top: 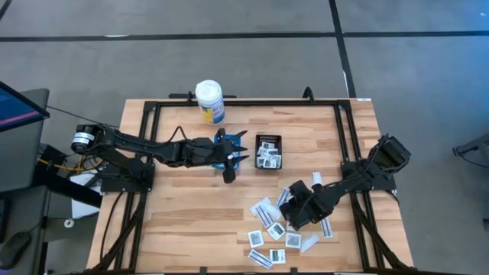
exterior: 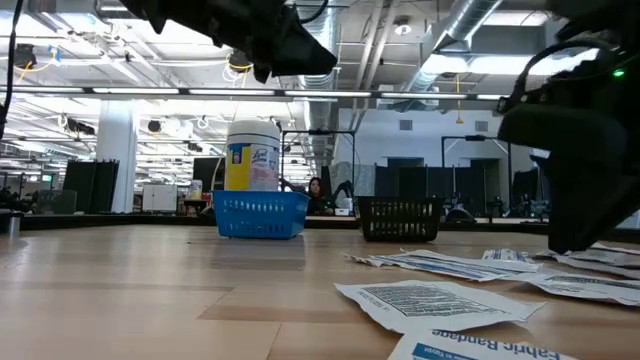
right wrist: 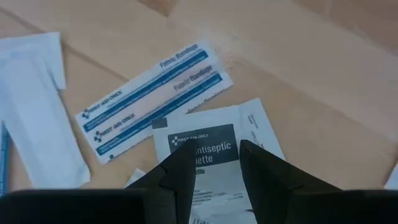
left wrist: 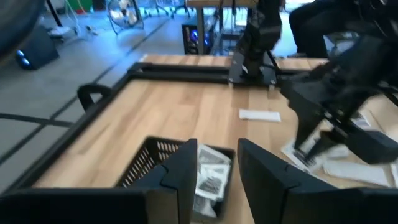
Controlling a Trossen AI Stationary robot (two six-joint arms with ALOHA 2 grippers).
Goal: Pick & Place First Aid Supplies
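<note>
Several white paper packets (top: 273, 229) lie loose on the wood at the table's near right. More packets (left wrist: 211, 171) lie in a small black tray (top: 267, 138) at mid-table. My right gripper (top: 295, 211) hangs low over the loose pile. In its wrist view it is open (right wrist: 217, 165), a finger on either side of a squarish antiseptic packet (right wrist: 208, 146), with a blue-printed bandage strip (right wrist: 149, 99) beside that. My left gripper (top: 232, 162) is open and empty (left wrist: 217, 171). It is raised above a blue tray (exterior: 260, 215) and faces the black tray (left wrist: 146, 165). My right gripper comes down from above over the antiseptic packet's printed face (right wrist: 205, 155), which lies flat on the table. The fingertips show in the wrist picture, but I cannot tell whether they touch it.
A white bottle with a yellow label (top: 209, 101) stands at the far edge, behind the blue tray (top: 219, 140). A black frame (top: 252, 101) runs round the table. Bare wood (top: 183, 221) lies at the near left. One strip (top: 317, 178) lies apart, behind the right gripper.
</note>
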